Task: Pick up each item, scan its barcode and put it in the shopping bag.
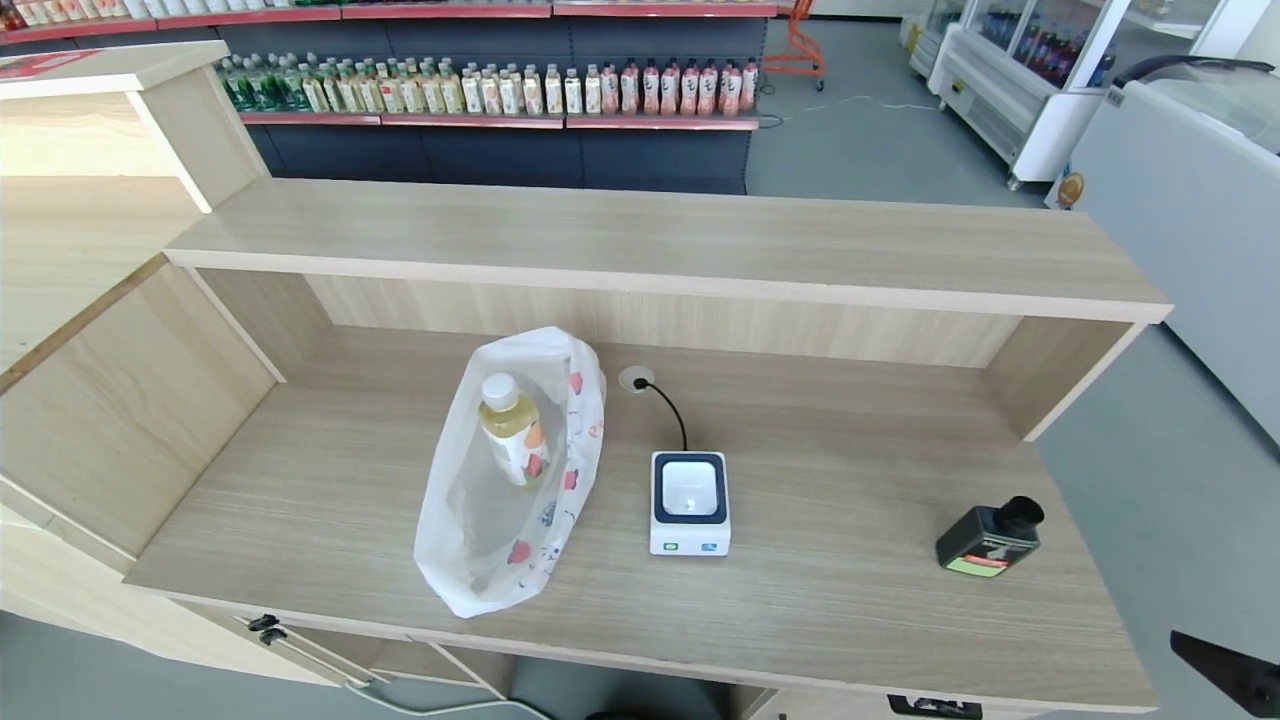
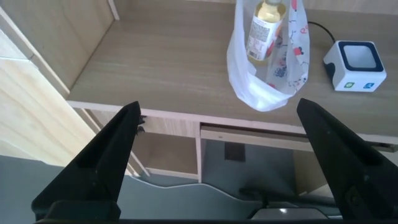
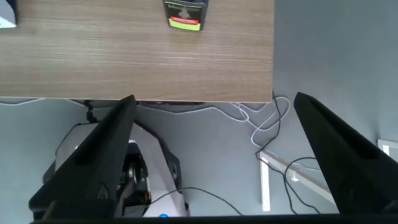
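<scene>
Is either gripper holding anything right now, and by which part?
Nothing is held. The left gripper and the right gripper are both open and empty; the dark bottle stands untouched on the counter.

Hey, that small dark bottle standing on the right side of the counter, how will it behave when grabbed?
The dark bottle looks flat-sided and stands upright, so it probably won't roll if nudged. Its body seems rigid, likely holding shape in a grip. The smooth surface might slip slightly.
</scene>
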### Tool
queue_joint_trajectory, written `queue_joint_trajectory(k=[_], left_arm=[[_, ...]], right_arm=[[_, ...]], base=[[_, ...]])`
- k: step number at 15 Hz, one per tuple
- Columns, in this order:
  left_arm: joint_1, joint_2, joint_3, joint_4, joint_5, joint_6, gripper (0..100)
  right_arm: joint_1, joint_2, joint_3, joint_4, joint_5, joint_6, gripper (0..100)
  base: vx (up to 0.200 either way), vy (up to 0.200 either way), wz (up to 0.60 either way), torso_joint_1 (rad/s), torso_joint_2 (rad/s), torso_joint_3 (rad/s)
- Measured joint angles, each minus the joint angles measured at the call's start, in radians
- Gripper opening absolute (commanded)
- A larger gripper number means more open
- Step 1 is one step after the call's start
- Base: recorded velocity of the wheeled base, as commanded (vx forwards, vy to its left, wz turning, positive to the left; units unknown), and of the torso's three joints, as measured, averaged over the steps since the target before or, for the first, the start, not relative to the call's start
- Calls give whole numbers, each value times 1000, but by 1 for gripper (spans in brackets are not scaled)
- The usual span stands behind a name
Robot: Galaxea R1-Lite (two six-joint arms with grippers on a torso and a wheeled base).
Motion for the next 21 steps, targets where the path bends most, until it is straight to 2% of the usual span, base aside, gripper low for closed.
queue_joint_trajectory(k=[3,7,12,14,16,19,21], left_arm=[[-1,0,0,0,0,0,100],[-1,0,0,1,0,-3,100],[-3,0,0,1,1,-3,100],[0,0,0,1,0,-3,100],[-2,0,0,0,1,-3,100],[-1,0,0,1,0,-3,100],[-1,0,0,1,1,-4,100]], right_arm=[[0,5,17,1,-42,-65,100],[0,33,30,0,-109,-190,100],[-1,191,-3,-27,-169,-364,100],[22,277,-11,-91,-164,-442,100],[70,368,-16,-160,-147,-459,100],[141,544,-25,-377,-133,-464,100],[198,667,-48,-485,-77,-464,100]], base=[[0,-200,0,4,6,5],[0,0,0,0,0,0],[0,0,0,0,0,0],[0,0,0,0,0,0],[0,0,0,0,0,0],[0,0,0,0,0,0],[0,0,0,0,0,0]])
